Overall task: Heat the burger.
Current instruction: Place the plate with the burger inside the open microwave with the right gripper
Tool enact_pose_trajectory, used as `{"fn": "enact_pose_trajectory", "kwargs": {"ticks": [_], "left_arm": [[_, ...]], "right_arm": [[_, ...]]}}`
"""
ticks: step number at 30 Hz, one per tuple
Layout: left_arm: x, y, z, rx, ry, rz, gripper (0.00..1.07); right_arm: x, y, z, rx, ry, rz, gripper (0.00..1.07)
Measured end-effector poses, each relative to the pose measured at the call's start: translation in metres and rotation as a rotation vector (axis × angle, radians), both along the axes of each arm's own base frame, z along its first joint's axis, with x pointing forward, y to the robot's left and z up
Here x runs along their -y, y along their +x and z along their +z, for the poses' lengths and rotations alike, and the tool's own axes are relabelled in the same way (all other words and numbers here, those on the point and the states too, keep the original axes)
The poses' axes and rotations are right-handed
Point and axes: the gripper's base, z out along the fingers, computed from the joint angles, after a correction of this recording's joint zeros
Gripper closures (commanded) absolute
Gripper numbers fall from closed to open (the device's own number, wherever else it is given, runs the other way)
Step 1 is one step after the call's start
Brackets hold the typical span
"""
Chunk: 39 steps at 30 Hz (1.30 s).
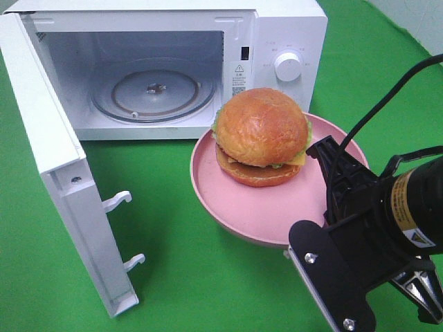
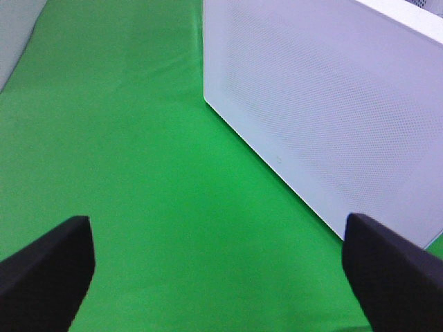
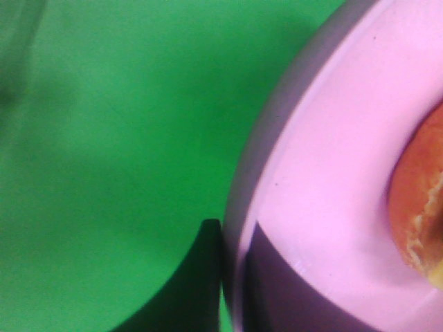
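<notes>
My left claw (image 2: pixel 221 277) hangs wide and empty beside the white microwave (image 1: pixel 277 41), its door (image 1: pixel 62 187) open at frame left. Right of centre, the burger (image 1: pixel 261 135) sits on the pink plate (image 1: pixel 214 187). I judge it light, soft and apt to slide, so I grip the plate instead. My right claw (image 3: pixel 232 277) pinches its rim, lower right.
</notes>
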Motion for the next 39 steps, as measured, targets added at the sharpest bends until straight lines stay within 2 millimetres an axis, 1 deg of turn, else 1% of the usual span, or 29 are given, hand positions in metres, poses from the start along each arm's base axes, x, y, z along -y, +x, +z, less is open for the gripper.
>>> {"fn": "enact_pose_trajectory", "kwargs": {"ticks": [5, 8, 10, 18, 28, 31, 35, 36, 37, 38, 39], "left_arm": [[0.000, 0.000, 0.000, 0.000, 0.000, 0.000, 0.17], [0.000, 0.000, 0.000, 0.000, 0.000, 0.000, 0.17], [0.000, 0.000, 0.000, 0.000, 0.000, 0.000, 0.17], [0.000, 0.000, 0.000, 0.000, 0.000, 0.000, 0.17], [0.000, 0.000, 0.000, 0.000, 0.000, 0.000, 0.17], [0.000, 0.000, 0.000, 0.000, 0.000, 0.000, 0.17], [0.000, 0.000, 0.000, 0.000, 0.000, 0.000, 0.17], [0.000, 0.000, 0.000, 0.000, 0.000, 0.000, 0.17], [0.000, 0.000, 0.000, 0.000, 0.000, 0.000, 0.17], [0.000, 0.000, 0.000, 0.000, 0.000, 0.000, 0.17], [0.000, 0.000, 0.000, 0.000, 0.000, 0.000, 0.17]], "right_arm": [[0.007, 0.007, -0.002, -0.031, -0.037, 0.074, 1.07], [0.008, 0.008, -0.002, -0.037, -0.041, 0.076, 1.07], [0.014, 0.011, -0.004, -0.065, -0.055, 0.091, 1.07], [0.025, 0.018, -0.006, -0.127, -0.045, 0.106, 1.07], [0.024, 0.022, -0.004, -0.099, -0.032, 0.145, 1.07], [0.022, 0.023, -0.006, -0.102, -0.035, 0.150, 1.07], [0.017, 0.029, -0.007, -0.101, -0.032, 0.154, 1.07], [0.012, 0.035, -0.005, -0.092, -0.025, 0.156, 1.07], [0.012, 0.035, -0.005, -0.092, -0.025, 0.156, 1.07], [0.007, 0.041, -0.002, -0.082, -0.015, 0.156, 1.07], [0.007, 0.041, -0.002, -0.082, -0.015, 0.156, 1.07]]}}
